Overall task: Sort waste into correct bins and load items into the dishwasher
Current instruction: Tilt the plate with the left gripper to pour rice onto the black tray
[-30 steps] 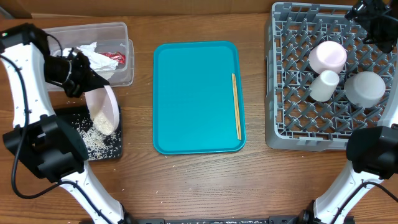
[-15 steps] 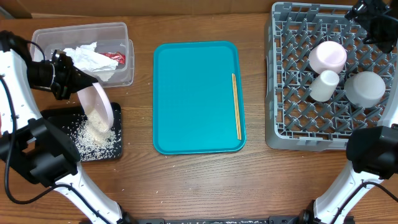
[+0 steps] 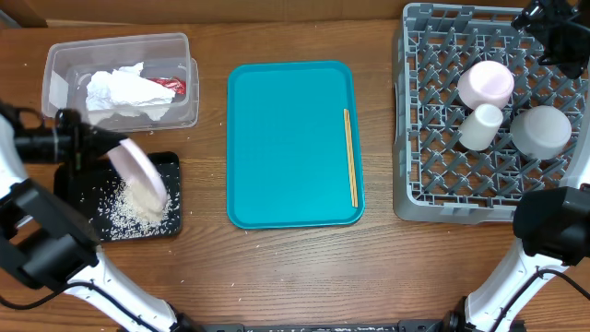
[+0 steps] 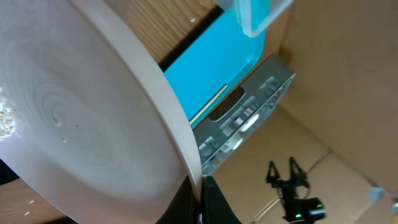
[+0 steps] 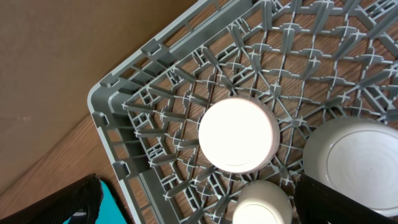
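Left hand [image 3: 92,148], clamped on the tilted pink plate [image 3: 138,171], has slid leftward over the black tray [image 3: 171,168] at frame left, rice [image 3: 143,205] heaped below; right hand [image 3: 546,28] open and empty.

Robotics lab test bench rather than a real kitchen, bare wooden tabletop [image 3: 203,267], plain brown cardboard backdrop [image 3: 277,7], two white robot arms [image 3: 129,281] mounted at the table edge, grey dish rack [image 3: 415,120] and teal tray [image 3: 286,138] set out as props, right gripper with a green light [image 4: 298,196] above the dish rack
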{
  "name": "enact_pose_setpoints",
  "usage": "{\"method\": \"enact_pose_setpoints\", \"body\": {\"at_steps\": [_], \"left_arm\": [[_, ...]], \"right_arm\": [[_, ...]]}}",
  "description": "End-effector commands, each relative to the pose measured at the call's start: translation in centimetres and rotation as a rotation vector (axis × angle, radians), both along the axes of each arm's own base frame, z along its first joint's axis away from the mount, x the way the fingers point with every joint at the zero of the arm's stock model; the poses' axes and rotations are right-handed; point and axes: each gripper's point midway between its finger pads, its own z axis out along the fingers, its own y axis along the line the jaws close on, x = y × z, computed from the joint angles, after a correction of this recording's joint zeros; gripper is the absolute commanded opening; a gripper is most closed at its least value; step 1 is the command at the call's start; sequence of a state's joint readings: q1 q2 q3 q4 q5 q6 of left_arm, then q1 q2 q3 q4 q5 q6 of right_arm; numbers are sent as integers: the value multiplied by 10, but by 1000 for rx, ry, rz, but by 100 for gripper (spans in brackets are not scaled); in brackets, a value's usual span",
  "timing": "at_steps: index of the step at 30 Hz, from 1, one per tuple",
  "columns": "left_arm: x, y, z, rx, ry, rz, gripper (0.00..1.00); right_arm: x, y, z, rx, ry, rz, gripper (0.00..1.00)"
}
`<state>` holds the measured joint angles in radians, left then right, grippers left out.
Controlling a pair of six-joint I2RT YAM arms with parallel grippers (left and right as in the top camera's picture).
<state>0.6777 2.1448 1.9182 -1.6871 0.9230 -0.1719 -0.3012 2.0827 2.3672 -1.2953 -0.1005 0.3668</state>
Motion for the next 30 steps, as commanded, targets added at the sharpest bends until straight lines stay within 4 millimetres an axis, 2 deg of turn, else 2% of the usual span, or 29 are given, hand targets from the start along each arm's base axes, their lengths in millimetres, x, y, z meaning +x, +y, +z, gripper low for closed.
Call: {"method": "enact_pose_setpoints", "body": {"at_steps": [1,4,8,17,24,28,30], "left_arm": [[-5,19,10,-18,-75,52,4],[-8,25,14,-11,-95,67,4],[-1,24,28,-52,-184,83,4],[5,21,37,-111,-262,102,4],[-8,40,40,-105,-263,169,4],[-17,45,44,-69,-268,175,4],[-22,41,49,-74,-265,186,4]], "right_arm": [[-1,-1,9,0,-22,-8,100],[-1,-1,9,0,-22,-7,100],[-1,-1,9,0,-22,-8,100],[-1,-1,9,0,-22,-8,100],[-1,-1,9,0,-22,-7,100],[-1,-1,9,0,-22,-7,100],[-1,-1,9,0,-22,-7,100]]}}
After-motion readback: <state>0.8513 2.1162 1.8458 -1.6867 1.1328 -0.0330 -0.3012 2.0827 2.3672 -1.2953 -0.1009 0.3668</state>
